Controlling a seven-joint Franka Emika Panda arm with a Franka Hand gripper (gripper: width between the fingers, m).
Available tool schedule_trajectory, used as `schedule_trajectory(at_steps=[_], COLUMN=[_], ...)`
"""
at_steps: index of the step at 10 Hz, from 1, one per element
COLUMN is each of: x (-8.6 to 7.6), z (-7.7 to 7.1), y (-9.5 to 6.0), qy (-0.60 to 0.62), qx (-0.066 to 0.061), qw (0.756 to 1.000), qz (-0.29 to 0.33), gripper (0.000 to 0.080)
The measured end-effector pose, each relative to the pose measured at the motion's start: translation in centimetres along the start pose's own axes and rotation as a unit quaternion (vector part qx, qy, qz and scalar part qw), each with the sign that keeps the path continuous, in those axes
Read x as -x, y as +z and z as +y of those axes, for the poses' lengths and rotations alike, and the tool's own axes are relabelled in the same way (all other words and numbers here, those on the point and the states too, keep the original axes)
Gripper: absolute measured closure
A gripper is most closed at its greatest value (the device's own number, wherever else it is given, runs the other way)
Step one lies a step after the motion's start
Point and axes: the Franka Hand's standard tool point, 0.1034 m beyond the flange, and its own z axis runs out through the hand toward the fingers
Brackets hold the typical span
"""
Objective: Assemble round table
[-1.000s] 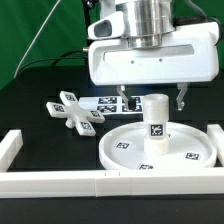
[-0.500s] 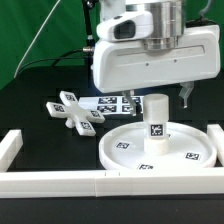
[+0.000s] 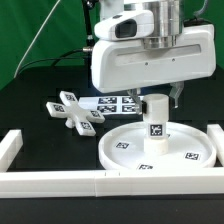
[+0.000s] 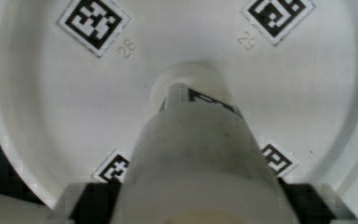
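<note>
- White plastic leg (image 3: 155, 118), upright at the centre of the round disc (image 3: 122, 150), directly between the jaws.
- Gripper closing on the leg; spread wide above it a moment ago, pads (image 4: 91, 200) now nearing both flanks.
- Cross-shaped base (image 3: 72, 110) loose, well apart from the jaws.
- Likely meaning: grasp about to be made, to twist leg home into disc.
</note>
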Motion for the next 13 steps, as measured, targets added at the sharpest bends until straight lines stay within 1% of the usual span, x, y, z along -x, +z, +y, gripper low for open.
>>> schedule_trajectory(at_steps=[2, 3, 5, 6, 8, 9, 10, 11, 12, 13], x=[0.02, -0.02, 0.04, 0.06, 0.2, 0.3, 0.39, 0.44, 0.47, 0.47], z=[0.05, 0.05, 0.17, 0.22, 0.18, 0.18, 0.19, 0.3, 0.3, 0.27], y=[0.02, 0.05, 0.12, 0.15, 0.25, 0.29, 0.33, 0.34, 0.34, 0.34], qy=[0.074, 0.139, 0.262, 0.311, 0.461, 0.544, 0.604, 0.616, 0.614, 0.588], qx=[-0.001, 0.0, 0.0, -0.003, -0.014, -0.023, -0.033, -0.039, -0.04, -0.04], qw=[0.997, 0.99, 0.965, 0.95, 0.887, 0.839, 0.796, 0.786, 0.788, 0.808], qz=[0.0, 0.002, 0.002, 0.002, -0.002, -0.008, -0.014, -0.015, -0.015, -0.015], gripper=[0.0395, 0.0395, 0.0395, 0.0395, 0.0394, 0.0394, 0.0394, 0.0394, 0.0394, 0.0394])
